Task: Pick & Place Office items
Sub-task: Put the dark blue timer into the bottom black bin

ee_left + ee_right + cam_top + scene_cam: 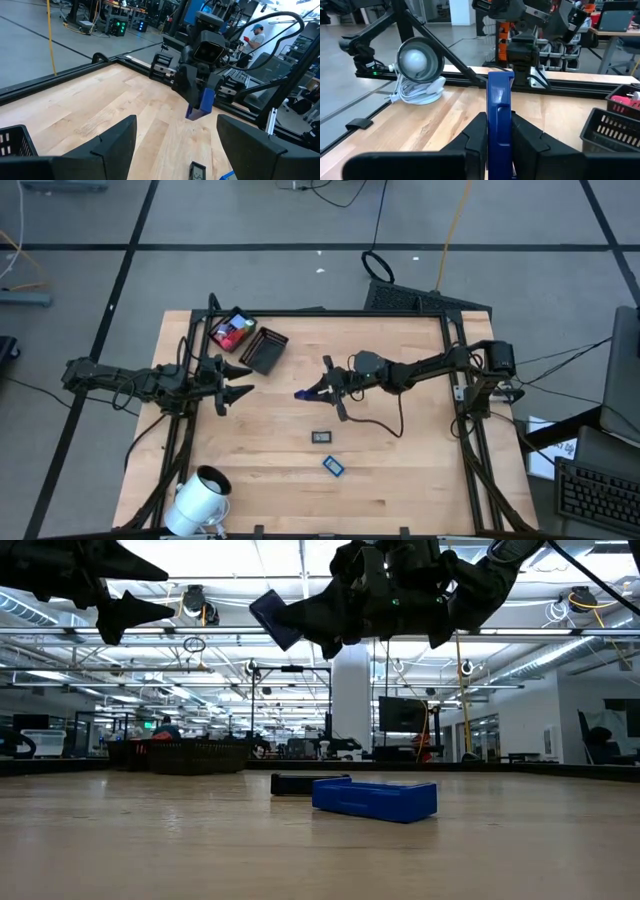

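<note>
Right gripper (318, 391) mid-surface, raised, jaws clamped on blue flat rectangle (303, 394), item clear of wood. Right arm stretched in from right edge. Left gripper (236, 380) hovers beside black tray (266, 350) at far-left corner, jaws apart, nothing held. Open wood between grippers. Dark rectangle (322, 437) and blue rectangle (334, 467) lie near front centre, apart. White cylinder (200, 497) at front-left edge. No readable writing.

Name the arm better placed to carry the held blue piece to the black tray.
Right: its gripper is shut on the flat blue rectangle, above the table. The left gripper hangs open beside the black compartmented tray.
</note>
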Tool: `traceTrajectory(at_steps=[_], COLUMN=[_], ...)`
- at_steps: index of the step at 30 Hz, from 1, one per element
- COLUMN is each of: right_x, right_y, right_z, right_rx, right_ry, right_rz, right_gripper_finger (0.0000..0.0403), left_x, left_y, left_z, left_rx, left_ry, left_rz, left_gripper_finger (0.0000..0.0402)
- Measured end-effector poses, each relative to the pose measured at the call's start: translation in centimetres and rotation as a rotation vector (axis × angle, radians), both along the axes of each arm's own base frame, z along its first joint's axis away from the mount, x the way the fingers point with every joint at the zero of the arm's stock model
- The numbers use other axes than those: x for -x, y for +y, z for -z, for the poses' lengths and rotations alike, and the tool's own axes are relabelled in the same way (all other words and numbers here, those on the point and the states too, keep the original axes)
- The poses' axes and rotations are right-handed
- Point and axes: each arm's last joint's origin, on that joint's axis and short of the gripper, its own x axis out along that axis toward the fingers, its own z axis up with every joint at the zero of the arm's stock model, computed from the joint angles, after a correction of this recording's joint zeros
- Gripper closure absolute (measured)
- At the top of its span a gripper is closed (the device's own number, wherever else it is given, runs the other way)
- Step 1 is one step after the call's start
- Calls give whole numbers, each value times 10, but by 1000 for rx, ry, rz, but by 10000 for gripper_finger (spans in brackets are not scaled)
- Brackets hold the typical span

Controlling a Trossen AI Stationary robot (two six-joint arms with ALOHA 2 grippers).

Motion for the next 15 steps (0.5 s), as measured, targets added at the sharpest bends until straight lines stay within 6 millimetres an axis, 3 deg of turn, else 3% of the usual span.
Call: traceTrajectory(at_steps=[15], right_x=[0], right_y=[4], right_z=[0], right_rx=[1], right_ry=[0], right_rz=[-11], right_gripper_finger=[353], left_x=[0], left_y=[0], left_z=[0], left_rx=[0], left_ry=[-1], left_rz=[0], left_gripper_finger=[123])
